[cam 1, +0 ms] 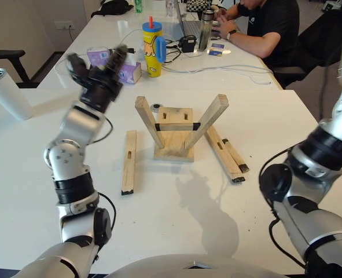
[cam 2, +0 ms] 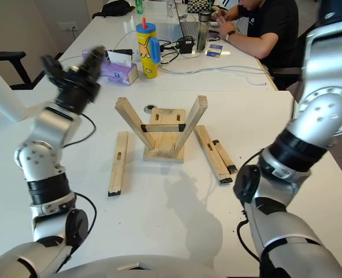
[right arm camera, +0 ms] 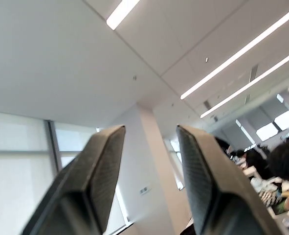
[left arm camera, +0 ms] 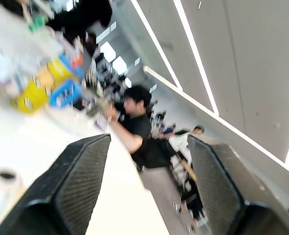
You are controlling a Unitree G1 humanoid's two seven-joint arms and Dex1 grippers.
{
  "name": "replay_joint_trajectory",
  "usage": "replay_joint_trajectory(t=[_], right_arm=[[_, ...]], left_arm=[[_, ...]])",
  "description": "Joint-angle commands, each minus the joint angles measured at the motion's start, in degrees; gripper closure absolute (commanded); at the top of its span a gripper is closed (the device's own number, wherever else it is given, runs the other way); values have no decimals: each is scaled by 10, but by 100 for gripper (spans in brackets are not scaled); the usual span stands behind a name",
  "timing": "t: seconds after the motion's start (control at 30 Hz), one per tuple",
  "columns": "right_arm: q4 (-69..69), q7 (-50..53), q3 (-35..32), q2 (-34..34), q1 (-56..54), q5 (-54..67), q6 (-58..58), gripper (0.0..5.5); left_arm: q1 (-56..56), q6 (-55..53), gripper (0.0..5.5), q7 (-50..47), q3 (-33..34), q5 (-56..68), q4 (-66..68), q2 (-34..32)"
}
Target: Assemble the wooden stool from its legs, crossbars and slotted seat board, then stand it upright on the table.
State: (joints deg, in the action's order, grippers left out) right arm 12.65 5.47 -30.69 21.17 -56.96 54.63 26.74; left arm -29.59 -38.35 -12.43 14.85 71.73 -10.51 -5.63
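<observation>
The slotted seat board [cam 1: 173, 142] lies flat mid-table with two legs [cam 1: 149, 120] standing slanted in it, joined by a crossbar [cam 1: 176, 126]. One loose leg [cam 1: 129, 161] lies to its left. Two more wooden pieces [cam 1: 225, 152] lie side by side to its right. My left gripper [cam 1: 95, 58] is raised above the table's far left, open and empty, pointing away from the stool. In the right wrist view my right gripper [right arm camera: 149, 176] points at the ceiling, open with nothing between its fingers; the right arm is lifted at the right edge.
A white tumbler [cam 1: 7, 92] stands at far left. A purple tissue box [cam 1: 124, 68], a yellow cup [cam 1: 153, 49], cables and a dark bottle [cam 1: 205, 30] crowd the far table, where a person works at a laptop. The near table's front strip is bare.
</observation>
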Motion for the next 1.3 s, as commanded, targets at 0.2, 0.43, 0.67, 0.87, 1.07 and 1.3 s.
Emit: replay_joint_trajectory(t=[0.2, 0.43, 0.67, 0.87, 1.07, 1.3], right_arm=[[-174, -110, 363, -39, 371, -142, 175, 355], [-77, -180, 390, -19, 394, -91, 218, 355], [-57, -151, 339, -54, 352, -113, 119, 355], [-46, -121, 227, -92, 258, -71, 60, 355], [-57, -120, 176, -94, 215, -57, 60, 355], [-175, -115, 112, -63, 148, -83, 18, 355]], left_arm=[[54, -27, 258, -36, -52, -48, -3, 27], [46, -28, 258, -29, -59, -49, -9, 23], [52, -22, 258, -25, -63, -57, -9, 31], [30, -2, 258, -25, -30, -45, -12, 27], [-28, 29, 258, -18, 38, -11, -4, -6], [-23, 38, 258, -20, 71, -16, -15, -38]])
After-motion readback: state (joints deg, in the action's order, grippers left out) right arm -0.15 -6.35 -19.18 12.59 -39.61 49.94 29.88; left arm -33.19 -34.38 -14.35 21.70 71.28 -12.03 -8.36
